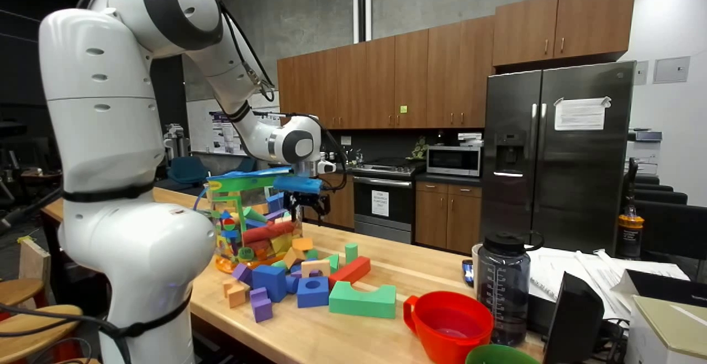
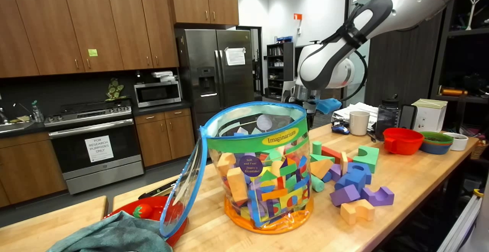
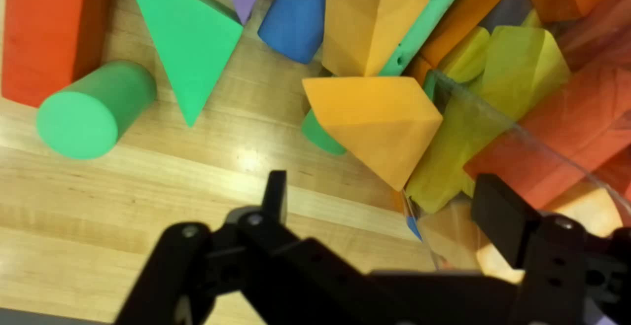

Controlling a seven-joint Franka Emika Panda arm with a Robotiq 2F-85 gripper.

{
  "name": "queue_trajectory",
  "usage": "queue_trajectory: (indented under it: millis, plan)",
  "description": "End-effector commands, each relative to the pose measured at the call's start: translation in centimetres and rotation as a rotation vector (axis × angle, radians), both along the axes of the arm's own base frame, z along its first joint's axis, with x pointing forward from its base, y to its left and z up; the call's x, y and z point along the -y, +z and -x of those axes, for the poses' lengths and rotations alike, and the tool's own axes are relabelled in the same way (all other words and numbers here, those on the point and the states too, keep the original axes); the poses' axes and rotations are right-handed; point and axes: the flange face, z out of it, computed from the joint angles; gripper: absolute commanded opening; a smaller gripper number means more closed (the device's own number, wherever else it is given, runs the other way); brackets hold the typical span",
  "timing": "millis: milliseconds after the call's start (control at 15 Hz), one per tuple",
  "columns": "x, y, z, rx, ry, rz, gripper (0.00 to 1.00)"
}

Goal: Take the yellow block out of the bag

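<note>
The gripper [image 3: 382,189], jaws spread, presumably for grasping, is hanging beside the bag [image 2: 237,145], on its far, right-hand side in an exterior view; yellow blocks [image 3: 456,142] are lying inside.

Lab kitchen: in an exterior view, oven [image 2: 74,150] at lower left has a sign [image 2: 99,148] reading "FOR RESEARCH PURPOSES ONLY"; sink [image 2: 15,127] far left, microwave [image 2: 157,94] left of centre, fridge [image 2: 227,80] mid-frame, wood cabinets [image 2: 82,24] upper left, robot arm [image 2: 401,9] upper right.
</note>
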Motion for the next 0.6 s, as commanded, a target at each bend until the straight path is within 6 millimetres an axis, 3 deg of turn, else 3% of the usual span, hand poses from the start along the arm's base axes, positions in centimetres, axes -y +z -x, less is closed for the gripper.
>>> queue_trajectory:
  millis: [0, 200, 400, 467, 533]
  plan:
    - [0.9, 5.1, -1.1, 0.026, -0.064, -0.064, 1.0]
    - [1.2, 9.0, -2.3, 0.06, -0.103, -0.091, 1.0]
    - [1.9, 11.5, -3.0, 0.092, -0.135, -0.097, 1.0]
    - [2.2, 12.1, -3.3, 0.112, -0.143, -0.097, 1.0]
    - [1.4, 10.8, -3.1, 0.1, -0.117, -0.087, 1.0]
